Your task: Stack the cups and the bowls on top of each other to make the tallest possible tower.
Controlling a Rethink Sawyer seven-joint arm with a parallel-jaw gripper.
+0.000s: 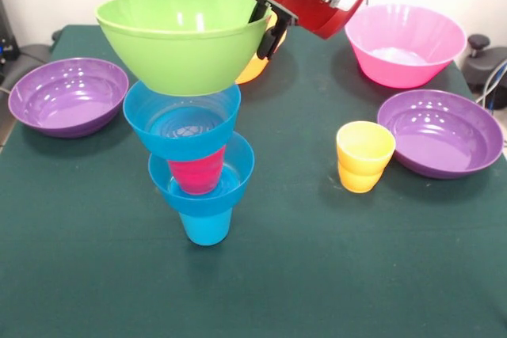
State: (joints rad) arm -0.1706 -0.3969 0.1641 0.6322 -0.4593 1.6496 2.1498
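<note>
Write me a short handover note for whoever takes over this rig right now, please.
Gripper: holding the far rim of the green bowl, above the tower's top.
Tower, bottom to top: blue cup, blue bowl, red cup, second blue bowl.
Loose on the table: yellow cup, pink bowl, two purple bowls, and an orange bowl mostly hidden behind the tower.
Done: four pieces stacked.
Left: the green bowl and the five loose pieces. The tower looks top-heavy, so go gently.
</note>
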